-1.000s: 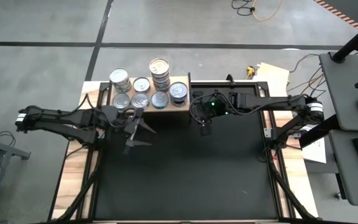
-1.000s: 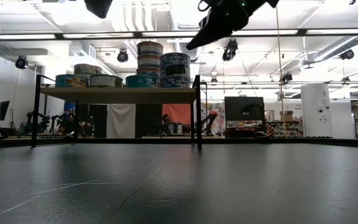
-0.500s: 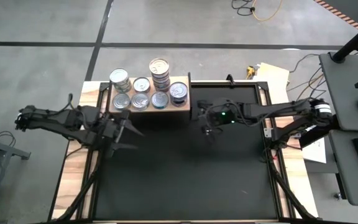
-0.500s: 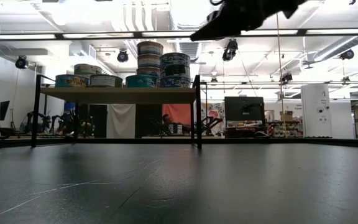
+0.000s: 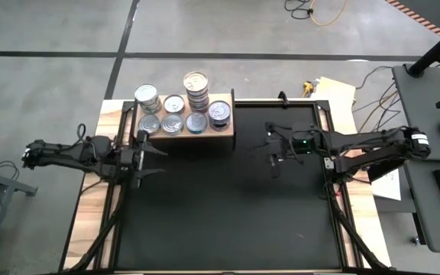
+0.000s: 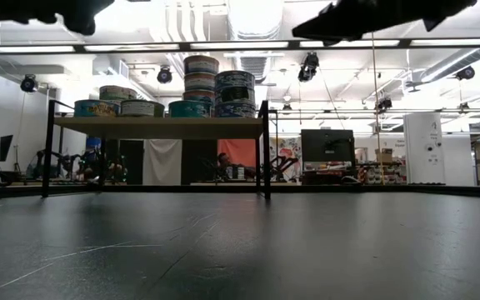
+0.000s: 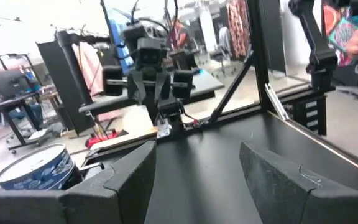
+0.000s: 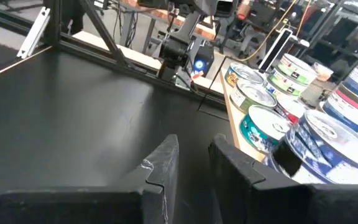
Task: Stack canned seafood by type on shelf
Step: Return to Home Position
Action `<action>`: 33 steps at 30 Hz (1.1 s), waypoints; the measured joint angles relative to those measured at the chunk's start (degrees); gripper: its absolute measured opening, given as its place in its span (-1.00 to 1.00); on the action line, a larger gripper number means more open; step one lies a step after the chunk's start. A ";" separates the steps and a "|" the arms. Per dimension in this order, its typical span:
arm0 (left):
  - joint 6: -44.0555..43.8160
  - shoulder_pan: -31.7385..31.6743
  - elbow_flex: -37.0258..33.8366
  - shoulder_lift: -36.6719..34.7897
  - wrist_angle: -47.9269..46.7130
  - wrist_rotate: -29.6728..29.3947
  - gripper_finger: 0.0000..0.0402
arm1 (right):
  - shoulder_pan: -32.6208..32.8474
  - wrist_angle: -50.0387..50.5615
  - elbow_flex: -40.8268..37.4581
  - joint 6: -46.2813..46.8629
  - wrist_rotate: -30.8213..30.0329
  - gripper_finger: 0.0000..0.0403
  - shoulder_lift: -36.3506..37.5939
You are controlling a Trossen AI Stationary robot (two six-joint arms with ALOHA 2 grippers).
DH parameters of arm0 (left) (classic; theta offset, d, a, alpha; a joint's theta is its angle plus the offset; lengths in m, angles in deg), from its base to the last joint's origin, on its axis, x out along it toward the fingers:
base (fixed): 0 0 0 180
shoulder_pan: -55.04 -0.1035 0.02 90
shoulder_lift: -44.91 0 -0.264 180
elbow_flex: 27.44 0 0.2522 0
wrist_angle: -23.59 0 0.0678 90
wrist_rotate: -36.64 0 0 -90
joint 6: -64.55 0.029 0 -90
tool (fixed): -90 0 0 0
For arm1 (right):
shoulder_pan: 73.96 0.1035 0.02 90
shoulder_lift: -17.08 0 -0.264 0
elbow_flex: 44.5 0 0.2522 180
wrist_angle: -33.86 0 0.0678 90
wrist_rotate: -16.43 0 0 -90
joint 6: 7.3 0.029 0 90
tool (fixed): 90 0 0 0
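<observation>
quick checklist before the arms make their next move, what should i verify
1. The left end effector is empty, fingers wide apart: ok.
2. The right end effector is empty, narrow gap between fingers: ok.
3. Both are apart from the shelf: ok.
4. The tall stack stands upright on the shelf: ok.
5. All the cans in view sit on the shelf: ok.
6. Sorted by type: cannot tell, labels too small to read.
</observation>
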State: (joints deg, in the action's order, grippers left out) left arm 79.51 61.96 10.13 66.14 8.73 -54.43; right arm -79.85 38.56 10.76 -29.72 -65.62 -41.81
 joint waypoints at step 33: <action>-1.05 -0.44 -15.16 -21.26 -1.26 1.90 0.08 | -0.02 -6.39 -32.95 4.63 0.02 -0.55 45.52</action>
State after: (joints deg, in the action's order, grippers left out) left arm 78.46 61.52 -5.03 44.88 7.47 -52.53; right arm -79.87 32.17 -22.18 -25.09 -65.60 3.71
